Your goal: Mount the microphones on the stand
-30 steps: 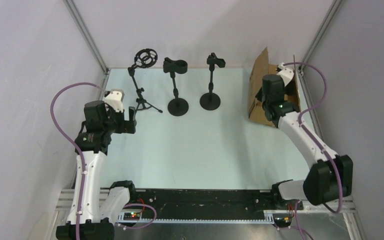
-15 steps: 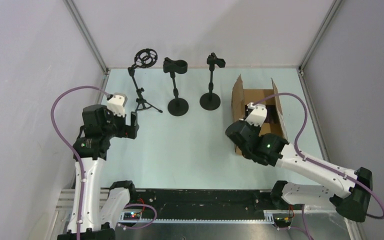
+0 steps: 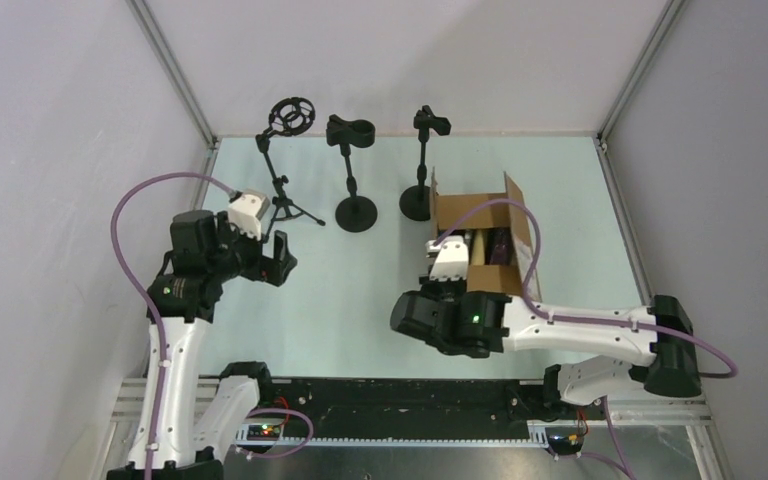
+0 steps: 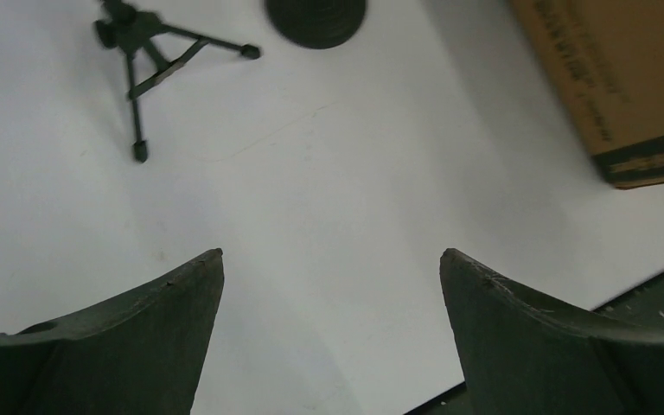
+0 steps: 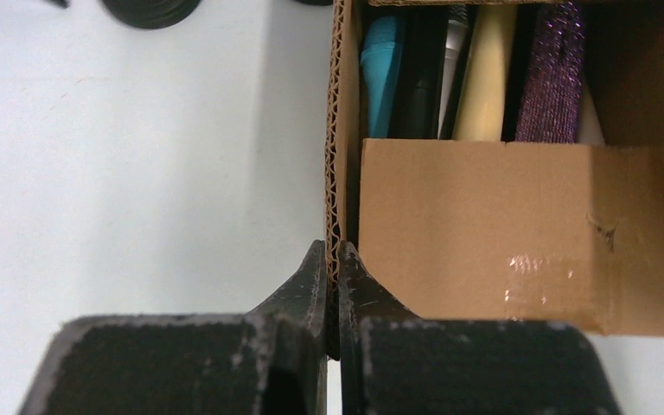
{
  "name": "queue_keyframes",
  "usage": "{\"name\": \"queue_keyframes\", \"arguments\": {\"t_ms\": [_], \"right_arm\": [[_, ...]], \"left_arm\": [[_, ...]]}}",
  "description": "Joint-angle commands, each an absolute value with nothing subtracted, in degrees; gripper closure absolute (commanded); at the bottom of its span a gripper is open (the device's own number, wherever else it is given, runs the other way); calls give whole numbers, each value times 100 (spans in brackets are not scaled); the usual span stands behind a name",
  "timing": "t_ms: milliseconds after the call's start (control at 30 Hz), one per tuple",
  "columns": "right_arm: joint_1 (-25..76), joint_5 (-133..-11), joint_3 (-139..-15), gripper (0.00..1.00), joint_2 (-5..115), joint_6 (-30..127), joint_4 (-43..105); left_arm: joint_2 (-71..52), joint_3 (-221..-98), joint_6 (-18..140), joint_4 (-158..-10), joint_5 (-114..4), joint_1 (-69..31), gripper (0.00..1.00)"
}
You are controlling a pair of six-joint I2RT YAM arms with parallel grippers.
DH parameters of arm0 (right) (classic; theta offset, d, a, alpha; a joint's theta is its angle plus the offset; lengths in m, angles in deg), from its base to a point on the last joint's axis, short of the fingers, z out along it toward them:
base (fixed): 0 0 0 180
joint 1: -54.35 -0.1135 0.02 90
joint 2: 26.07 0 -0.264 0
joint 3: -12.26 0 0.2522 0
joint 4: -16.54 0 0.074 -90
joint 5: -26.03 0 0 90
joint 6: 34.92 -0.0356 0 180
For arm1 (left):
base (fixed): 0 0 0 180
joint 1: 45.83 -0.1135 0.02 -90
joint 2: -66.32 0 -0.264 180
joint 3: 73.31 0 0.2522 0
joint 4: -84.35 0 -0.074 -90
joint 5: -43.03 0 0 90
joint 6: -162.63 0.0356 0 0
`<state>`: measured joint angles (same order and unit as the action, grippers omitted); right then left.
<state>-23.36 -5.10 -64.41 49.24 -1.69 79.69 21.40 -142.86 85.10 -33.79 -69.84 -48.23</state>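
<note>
My right gripper (image 5: pixel 334 252) is shut on the left wall of the brown cardboard box (image 5: pixel 484 233), which sits mid-table in the top view (image 3: pixel 465 212). Inside it lie several microphones: blue (image 5: pixel 382 73), black (image 5: pixel 421 78), silver-grey (image 5: pixel 453 52), cream (image 5: pixel 486 73) and glittery purple (image 5: pixel 555 73). Three black stands line the back: a tripod with a ring mount (image 3: pixel 285 160), a round-base stand with a clip (image 3: pixel 353 170) and another round-base stand (image 3: pixel 423 165). My left gripper (image 4: pixel 332 259) is open and empty above the table, left of the box (image 4: pixel 622 78).
The tripod's legs (image 4: pixel 151 52) and a round stand base (image 4: pixel 316 15) show at the top of the left wrist view. Grey side walls close in the table on the left and right. The black rail (image 3: pixel 400 395) with the arm bases runs along the near edge.
My right arm has dragged the cardboard box from the far right corner toward the middle and nearer the front. My left gripper has shifted slightly to the right.
</note>
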Motion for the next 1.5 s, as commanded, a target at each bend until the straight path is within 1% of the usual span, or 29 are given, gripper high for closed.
{"name": "queue_keyframes", "arguments": {"t_ms": [0, 100, 233, 433, 500, 533, 567, 600, 633, 667, 700, 733, 800, 867, 1067, 1300, 1367, 1433, 1467], "right_arm": [[-2708, -564, -7081, 100, 5093, -784, 7900], [-2801, -536, -7131, 100, 5026, -808, 7880], [-3017, -600, -7129, 100, 4942, -503, 7536], [-3546, -567, -7130, 100, 4928, 325, 6755], [-3664, -710, -7129, 94, 4989, 948, 6381], [-3685, -759, -7128, 88, 5006, 1149, 6164], [-3727, -837, -7133, 84, 5044, 1327, 6078], [-3742, -853, -7136, 75, 5059, 1383, 5968], [-3765, -880, -7154, 70, 5088, 1484, 5940], [-3775, -888, -7183, 60, 5108, 1523, 5918], [-3782, -898, -7200, 55, 5129, 1567, 5924], [-3783, -902, -7223, 47, 5124, 1582, 5944], [-3780, -920, -7240, 38, 5085, 1655, 5972], [-3796, -874, -7242, 35, 4874, 1706, 6065], [-3824, -253, -7243, 33, 3933, 1777, 6753], [-3668, 275, -7243, 34, 3011, 1465, 8034], [-3465, 217, -7243, 34, 2876, 1341, 8353], [-3047, -167, -7243, 34, 2849, 1156, 8666], [-2658, -324, -7238, 33, 2863, 1069, 8847]], "left_arm": [[2001, -14825, 8223, -3380, -7384, -4058, 2], [1723, -15121, 8042, -3392, -7086, -3384, 2], [1265, -15424, 7682, -3448, -7071, -2902, 2], [871, -15379, 7040, -4013, -6903, -2122, 2], [674, -15358, 6734, -4152, -6790, -1968, 2], [599, -15358, 6592, -4204, -6789, -1940, 2], [455, -15363, 6545, -4219, -6789, -1885, 2], [397, -15379, 6481, -4230, -6820, -1863, 2], [299, -15387, 6446, -4232, -6844, -1814, 2], [258, -15398, 6364, -4240, -6886, -1783, 2], [187, -15401, 6293, -4250, -6903, -1708, 2], [128, -15392, 6264, -4268, -6925, -1617, 2], [61, -15362, 6209, -4304, -6900, -1483, 2], [-5, -15331, 6155, -4337, -6878, -1387, 2], [-355, -15657, 5908, -4407, -6928, -1314, 2], [-914, -16272, 5641, -4423, -7110, -1158, 2], [-978, -16474, 5602, -4426, -7112, -1095, 2], [-1105, -16584, 5622, -4425, -7085, -920, 2], [-1139, -16631, 5637, -4420, -7034, -853, 2]]}}
